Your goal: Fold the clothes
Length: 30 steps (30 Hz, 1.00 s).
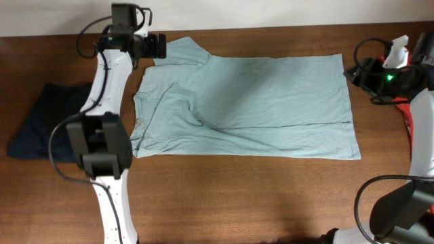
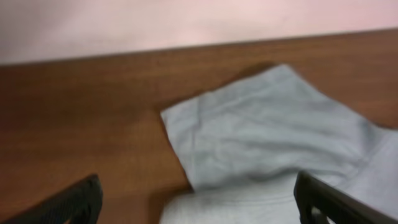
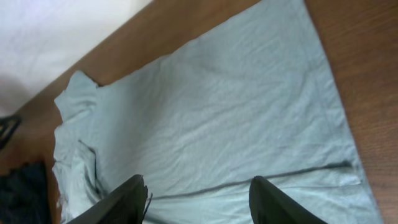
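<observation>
I saw the pale grey-blue short-sleeved fabric T-shirt (image 1: 258, 102) spread flat; a rumpled dark navy garment (image 1: 41, 125) lay well apart.

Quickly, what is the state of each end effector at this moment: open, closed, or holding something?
Left end effector: open, holding nothing.
Right end effector: open, holding nothing.

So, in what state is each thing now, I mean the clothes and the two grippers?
Pale T-shirt: spread flat, one sleeve and one long side folded in, not yet fully folded.
Navy garment: lying in a loose heap, partly hidden.
Red cloth: only an edge shows, so its state cannot be told.
Left gripper: open, empty, above the T-shirt's outer sleeve.
Right gripper: open, empty, near the T-shirt's hem.
</observation>
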Each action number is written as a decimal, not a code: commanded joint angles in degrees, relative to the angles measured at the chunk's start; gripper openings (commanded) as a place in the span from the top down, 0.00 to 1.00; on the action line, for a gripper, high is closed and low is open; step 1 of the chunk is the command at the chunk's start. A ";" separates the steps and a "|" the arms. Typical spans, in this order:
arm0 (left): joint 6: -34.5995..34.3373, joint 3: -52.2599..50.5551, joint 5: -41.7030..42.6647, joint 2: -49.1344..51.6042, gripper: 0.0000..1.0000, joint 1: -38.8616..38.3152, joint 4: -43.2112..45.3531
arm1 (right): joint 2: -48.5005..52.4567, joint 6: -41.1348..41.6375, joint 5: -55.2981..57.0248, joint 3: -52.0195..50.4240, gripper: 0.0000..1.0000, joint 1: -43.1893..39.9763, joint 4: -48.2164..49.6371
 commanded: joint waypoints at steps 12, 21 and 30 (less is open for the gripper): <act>-8.52 0.09 5.97 13.22 0.09 1.60 19.65 | 0.13 -2.12 6.49 -0.13 0.42 6.23 -5.03; -9.51 0.09 7.43 15.98 0.25 1.60 19.54 | 0.13 -2.08 8.31 -0.35 0.42 7.39 -5.22; -9.25 1.75 10.40 15.93 0.82 1.79 17.20 | 0.13 -2.08 8.33 -0.35 0.42 7.39 -4.74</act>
